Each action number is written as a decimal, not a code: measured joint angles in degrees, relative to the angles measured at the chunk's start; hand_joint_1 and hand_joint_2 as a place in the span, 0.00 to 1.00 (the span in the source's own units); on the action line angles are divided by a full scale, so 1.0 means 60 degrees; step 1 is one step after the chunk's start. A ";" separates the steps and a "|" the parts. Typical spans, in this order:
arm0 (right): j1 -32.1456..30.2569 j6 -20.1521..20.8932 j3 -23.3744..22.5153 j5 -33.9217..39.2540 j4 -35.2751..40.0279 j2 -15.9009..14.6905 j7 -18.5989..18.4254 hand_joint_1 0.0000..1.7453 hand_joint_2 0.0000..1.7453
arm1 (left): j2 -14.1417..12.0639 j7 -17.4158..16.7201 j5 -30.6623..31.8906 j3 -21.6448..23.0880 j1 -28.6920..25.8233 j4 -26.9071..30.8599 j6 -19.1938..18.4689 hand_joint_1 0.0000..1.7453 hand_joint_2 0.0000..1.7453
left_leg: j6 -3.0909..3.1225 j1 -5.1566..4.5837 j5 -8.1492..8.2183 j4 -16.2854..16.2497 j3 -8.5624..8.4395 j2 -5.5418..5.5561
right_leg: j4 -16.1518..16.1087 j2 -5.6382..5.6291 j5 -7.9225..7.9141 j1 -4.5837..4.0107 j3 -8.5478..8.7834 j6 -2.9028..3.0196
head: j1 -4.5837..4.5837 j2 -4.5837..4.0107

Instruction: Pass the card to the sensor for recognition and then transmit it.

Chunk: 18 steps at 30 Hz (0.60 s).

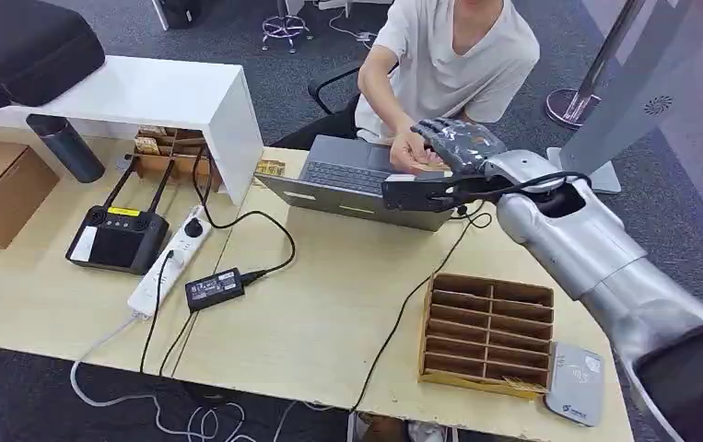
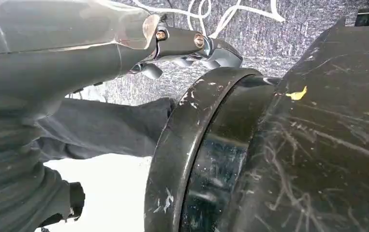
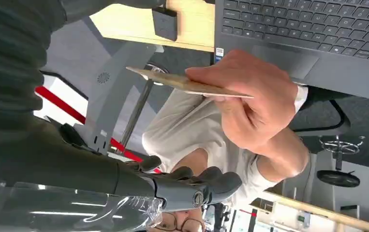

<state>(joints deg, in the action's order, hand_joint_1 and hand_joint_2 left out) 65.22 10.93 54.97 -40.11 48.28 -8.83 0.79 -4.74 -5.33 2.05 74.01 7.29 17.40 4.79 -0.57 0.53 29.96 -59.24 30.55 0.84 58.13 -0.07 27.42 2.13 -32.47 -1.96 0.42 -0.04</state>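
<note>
Our right hand (image 1: pixel 453 143) is stretched out over the far edge of the table (image 1: pixel 329 313), just above the open laptop (image 1: pixel 352 175), where the person's hand (image 1: pixel 409 152) meets it. In the right wrist view the card (image 3: pixel 192 84) sits edge-on, pinched in the person's hand (image 3: pixel 250 104); our fingers (image 3: pixel 206 186) lie near it but apart from it, loosely extended and holding nothing. So the card is with the person, not with us.

We judge this to be the handover end of the task. The arm reaches this far because the person sits behind the laptop, and the card has to cross the table to them. Whether the person is taking the card away or offering it, we cannot tell from this moment alone.

The sensor (image 1: pixel 576 385), a small grey pad, lies at the near right corner of the table, just beside the cardboard divider tray (image 1: pixel 486 333). It is well apart from the hand, placed where our right arm can sweep over it on the way out.

Our left hand (image 2: pixel 192 46) hangs low beside the body; its fingers look loosely curled with nothing in them, though the view is too close to be sure.

Risk: our fingers are close to the person's, so any closing should be slow.
</note>
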 joint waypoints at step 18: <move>0.0002 0.0000 0.0000 0.0000 -0.0004 0.0000 0.0000 0.00 1.00 | -0.0003 0.0000 0.0000 0.0000 0.0000 -0.0004 -0.0003 0.00 1.00 | 0.0000 0.0000 0.0000 0.0000 0.0000 0.0000 | 0.0000 0.0000 0.0000 0.0000 0.0000 0.0000 | 0.0000 0.0000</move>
<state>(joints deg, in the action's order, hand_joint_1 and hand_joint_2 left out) 65.23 10.93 54.97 -40.11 48.26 -8.83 0.79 -4.76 -5.33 2.05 74.01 7.29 17.38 4.77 -0.57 0.53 29.96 -59.24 30.55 0.84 58.13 -0.07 27.42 2.13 -32.47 -1.96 0.42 -0.04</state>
